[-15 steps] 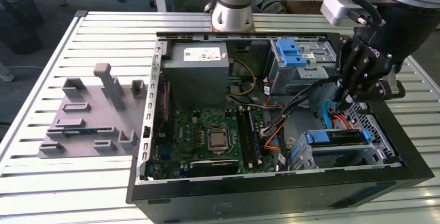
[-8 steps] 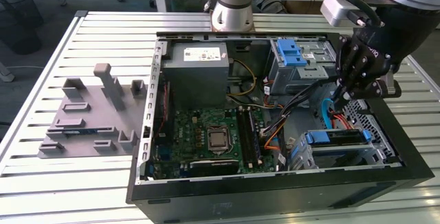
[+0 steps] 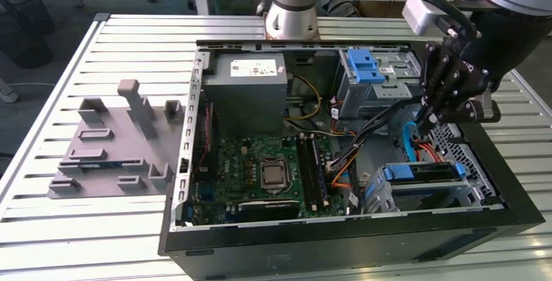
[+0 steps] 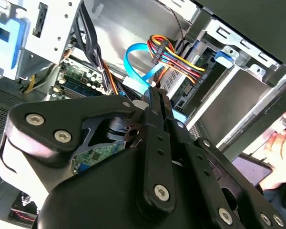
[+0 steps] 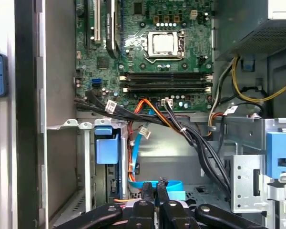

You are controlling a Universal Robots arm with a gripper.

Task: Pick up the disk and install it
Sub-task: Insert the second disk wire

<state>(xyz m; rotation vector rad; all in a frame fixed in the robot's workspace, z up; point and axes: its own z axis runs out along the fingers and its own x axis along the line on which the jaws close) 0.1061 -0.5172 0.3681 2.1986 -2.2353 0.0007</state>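
A black tower computer case (image 3: 345,245) lies on its side, open, on a pale counter (image 3: 52,229) of ribbed metal slats. Inside are a green printed motherboard (image 3: 263,168) with a square silver socket, a matt grey power-supply box (image 3: 245,77), and bundles of black, orange and yellow wires.

The disk (image 3: 420,172) sits in the perforated sheet-metal drive cage at the case's near corner on the exterior view's right, with its glossy blue plastic end showing between the cage walls. It lies well below the end effector and apart from it.

The black, hinged, bolt-studded end effector (image 3: 428,116) hangs over the case's rim on the exterior view's right, just above the cage. In the first wrist view its two slim fingertips (image 5: 148,190) are drawn close together — clenched, with barely a slit between them — right at a flat light-blue ribbon cable (image 5: 155,183); whether they pinch it I cannot tell. The second wrist view shows the same narrow tip (image 4: 155,98) against that looping cable, with a red-yellow-black wire bundle (image 4: 178,59) just beyond.

Room is tight here: cage walls, cables and the case edge crowd the fingers.

Beside the case lies a grey moulded fixture plate (image 3: 112,148) with upright blocks. The second wrist view alone catches a person's hand (image 4: 282,145) beyond the case wall.
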